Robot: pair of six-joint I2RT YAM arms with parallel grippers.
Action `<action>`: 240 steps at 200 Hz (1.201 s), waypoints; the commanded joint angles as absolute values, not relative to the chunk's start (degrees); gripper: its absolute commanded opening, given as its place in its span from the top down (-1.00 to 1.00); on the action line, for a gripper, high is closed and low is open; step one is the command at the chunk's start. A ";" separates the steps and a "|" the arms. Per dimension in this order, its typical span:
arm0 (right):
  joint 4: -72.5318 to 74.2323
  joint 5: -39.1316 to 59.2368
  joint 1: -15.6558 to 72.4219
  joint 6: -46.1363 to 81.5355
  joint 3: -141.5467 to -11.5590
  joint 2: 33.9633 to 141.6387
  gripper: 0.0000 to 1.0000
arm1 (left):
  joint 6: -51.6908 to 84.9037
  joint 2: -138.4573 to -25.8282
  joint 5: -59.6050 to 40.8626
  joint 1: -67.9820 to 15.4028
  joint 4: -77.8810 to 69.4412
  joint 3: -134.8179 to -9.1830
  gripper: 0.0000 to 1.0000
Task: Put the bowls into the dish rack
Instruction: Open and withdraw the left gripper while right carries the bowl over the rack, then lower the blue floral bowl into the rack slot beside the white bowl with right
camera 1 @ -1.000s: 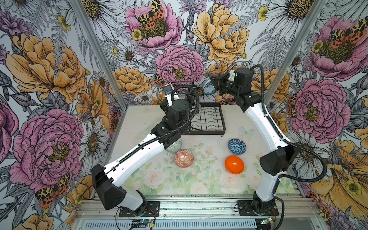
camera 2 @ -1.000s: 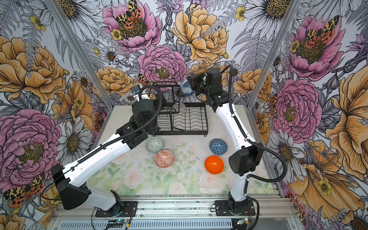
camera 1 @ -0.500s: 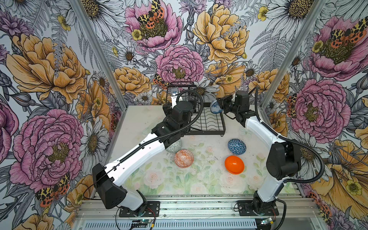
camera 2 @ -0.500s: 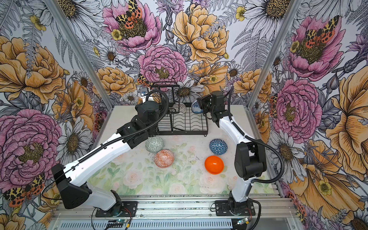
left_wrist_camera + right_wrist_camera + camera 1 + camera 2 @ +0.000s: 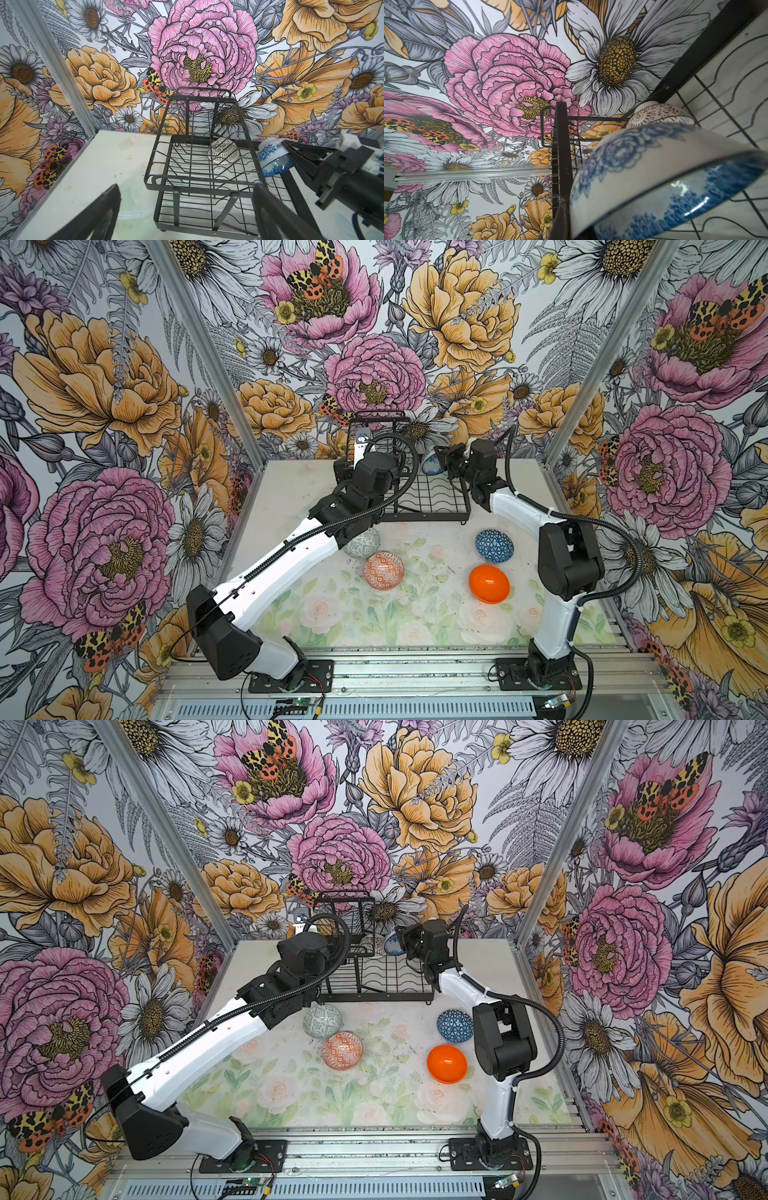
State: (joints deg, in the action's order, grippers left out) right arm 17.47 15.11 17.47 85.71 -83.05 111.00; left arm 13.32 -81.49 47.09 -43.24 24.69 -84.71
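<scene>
Our right end effector point(image 5: 291, 151) pinches the blue-floral bowl point(image 5: 272, 162) by its rim. It hangs tilted over the dish rack point(image 5: 199, 187), just beside the racked dark-and-white bowl point(image 5: 223, 152) — our left end effector point(image 5: 187, 187) stands wide.

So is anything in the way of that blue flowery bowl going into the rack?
Nothing visible. The right gripper holds the blue bowl at the far end of the rack, beside a black-and-white bowl already inside; the other wires are bare.
</scene>
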 commanded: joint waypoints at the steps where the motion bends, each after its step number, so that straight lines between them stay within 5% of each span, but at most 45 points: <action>1: 25.86 12.28 18.51 86.37 -82.64 112.50 1.00 | 14.72 -77.72 44.98 -42.01 26.16 -81.41 -0.97; 115: 30.34 8.94 22.84 88.41 -86.92 123.89 1.00 | 17.50 -73.27 34.66 -36.08 27.20 -73.99 -0.97; 179: 30.85 7.67 24.12 89.99 -92.58 129.56 1.00 | 10.17 -77.41 16.07 -33.40 27.77 -77.46 -0.97; 240: 31.11 7.03 24.62 91.27 -98.06 133.83 1.00 | 8.54 -80.91 11.12 -33.68 28.61 -79.54 -0.97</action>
State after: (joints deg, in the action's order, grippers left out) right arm 26.72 8.38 24.21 90.70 -94.24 132.57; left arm 10.44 -80.27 15.64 -33.63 27.99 -77.14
